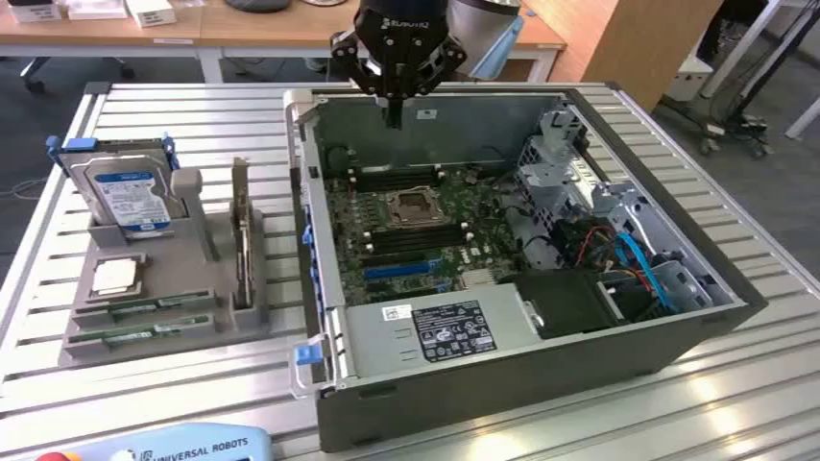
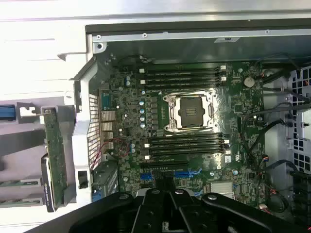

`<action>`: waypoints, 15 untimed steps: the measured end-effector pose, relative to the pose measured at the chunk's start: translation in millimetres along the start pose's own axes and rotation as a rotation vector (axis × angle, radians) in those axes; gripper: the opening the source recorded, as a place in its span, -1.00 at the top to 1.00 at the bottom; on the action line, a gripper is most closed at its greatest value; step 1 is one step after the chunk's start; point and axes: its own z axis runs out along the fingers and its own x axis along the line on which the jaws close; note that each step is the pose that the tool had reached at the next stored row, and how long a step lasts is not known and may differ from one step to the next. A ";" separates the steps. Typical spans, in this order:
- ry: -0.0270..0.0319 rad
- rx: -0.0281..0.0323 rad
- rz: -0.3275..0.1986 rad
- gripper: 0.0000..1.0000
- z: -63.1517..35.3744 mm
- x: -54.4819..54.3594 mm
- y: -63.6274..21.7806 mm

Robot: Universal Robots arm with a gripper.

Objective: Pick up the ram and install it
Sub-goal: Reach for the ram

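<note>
Hand status: the black two-finger hand [image 1: 394,117] is clenched, tips pressed together, and we see nothing between them. In the exterior view it hangs over the 12 o'clock wall of the open grey computer case [image 1: 513,379], well above the board. Our read is that from that height the wrist camera takes in the whole green motherboard [image 2: 131,111], so this looks like a survey pose, not a grasp.

The ram [image 1: 152,306], a thin long green circuit-board stick with dark chips, is not in the hand. It lies in a groove of the grey plastic parts holder [image 1: 192,197] on the slatted metal worktop [image 1: 38,384]. That puts it at 9 o'clock of the case, well apart from the hand. A second like stick [image 1: 138,334] lies just beside it, at its 6 o'clock. We reckon the grooves fix each part's pose so a pick can go to a known spot.

The same holder carries the blue-labelled silver hard drive [image 1: 129,197] and the upright expansion card [image 1: 240,226], both standing on edge.

The case lies on its side with the panel off. That leaves the long black memory slots [image 2: 187,145] facing up beside the open silver processor socket [image 2: 190,111]. The slots look vacant, so nothing is installed yet.
</note>
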 end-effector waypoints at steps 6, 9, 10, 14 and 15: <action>0.0000 0.0000 0.000 0.80 0.0 0.0 0.0; 0.0000 0.0000 0.000 0.80 0.0 0.0 0.0; 0.0000 0.0000 0.000 0.80 0.0 0.0 0.0; -0.0002 -0.0002 0.000 0.80 0.1 0.9 0.0; -0.0001 -0.0002 0.000 0.80 0.1 2.0 -0.2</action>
